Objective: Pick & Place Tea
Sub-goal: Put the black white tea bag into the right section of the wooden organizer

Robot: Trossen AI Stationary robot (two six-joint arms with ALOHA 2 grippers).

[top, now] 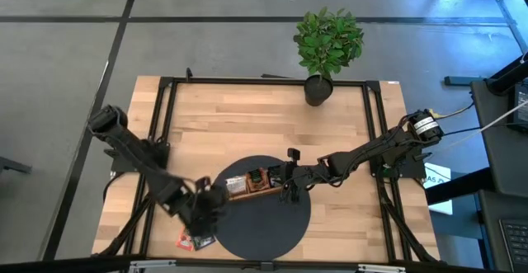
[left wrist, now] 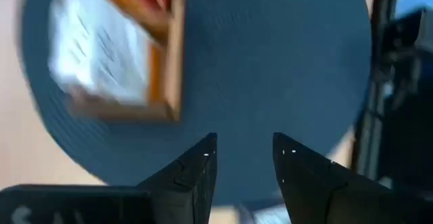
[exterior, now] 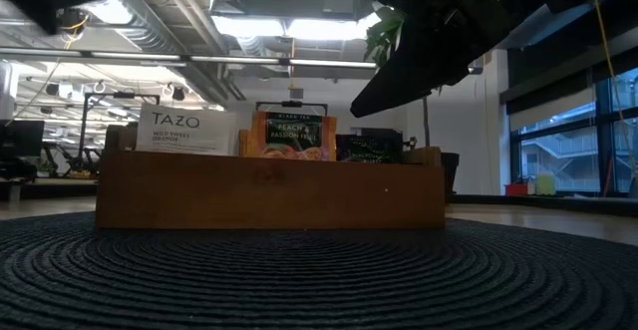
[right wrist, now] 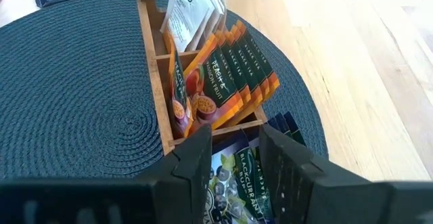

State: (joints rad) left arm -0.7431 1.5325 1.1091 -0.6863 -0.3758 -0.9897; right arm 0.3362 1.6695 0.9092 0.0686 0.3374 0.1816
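Potted plant [top: 327,46], round dark mat [top: 264,223]

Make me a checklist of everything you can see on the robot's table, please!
Surface: wooden table with a round dark mat.
Job's things: tea sachets upright in the wooden tray; loose sachets at the mat's edge.
Clutter: potted plant.
Grippers: left gripper empty, fingers apart, over the mat; right gripper open above the tray's end compartment.
Cables: cables by the right arm's base.
Surroundings: grey floor, office room.
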